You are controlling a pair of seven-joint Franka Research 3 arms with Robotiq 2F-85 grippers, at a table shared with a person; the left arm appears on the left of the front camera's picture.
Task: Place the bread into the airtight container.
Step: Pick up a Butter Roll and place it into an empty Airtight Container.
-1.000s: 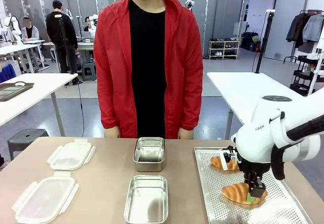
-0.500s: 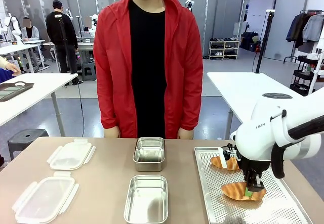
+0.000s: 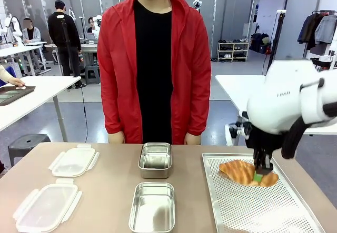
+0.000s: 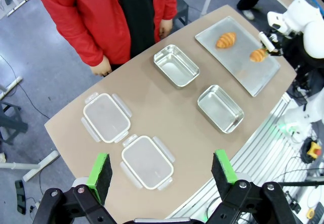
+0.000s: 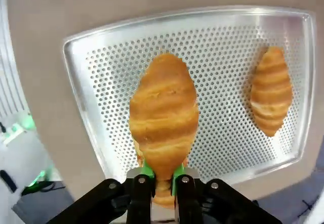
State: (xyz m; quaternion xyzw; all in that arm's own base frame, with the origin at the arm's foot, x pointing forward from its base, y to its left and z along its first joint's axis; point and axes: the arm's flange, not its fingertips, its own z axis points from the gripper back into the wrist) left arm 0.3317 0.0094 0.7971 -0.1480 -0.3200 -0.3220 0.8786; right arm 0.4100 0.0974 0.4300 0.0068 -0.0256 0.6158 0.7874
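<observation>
My right jaws are clenching on a croissant [image 5: 163, 115], with the right pads [image 5: 146, 171] pinching it around its middle. I am holding it in the air above the perforated metal tray [image 3: 247, 212], which is lying at the 3 o'clock side of the worktop [image 3: 110, 191]. A 2nd croissant [image 5: 271, 90] is lying flat on the tray, apart from the 1 I am carrying.

At the middle of the worktop, 2 steel containers are sitting uncovered in a line. The far steel container [image 3: 155, 162] is at 12 o'clock and the near steel container [image 3: 152, 206] is at 6 o'clock. At the 9 o'clock side, 2 clear plastic lids are lying flat, the far lid [image 3: 73, 161] behind the near lid [image 3: 46, 206].

My left jaws are hanging released high over the worktop, the left pads [image 4: 100, 169] standing wide apart.

A person in a red jacket [image 3: 152, 59] is standing at 12 o'clock, with a hand [image 3: 193, 138] down at the worktop's far edge.
</observation>
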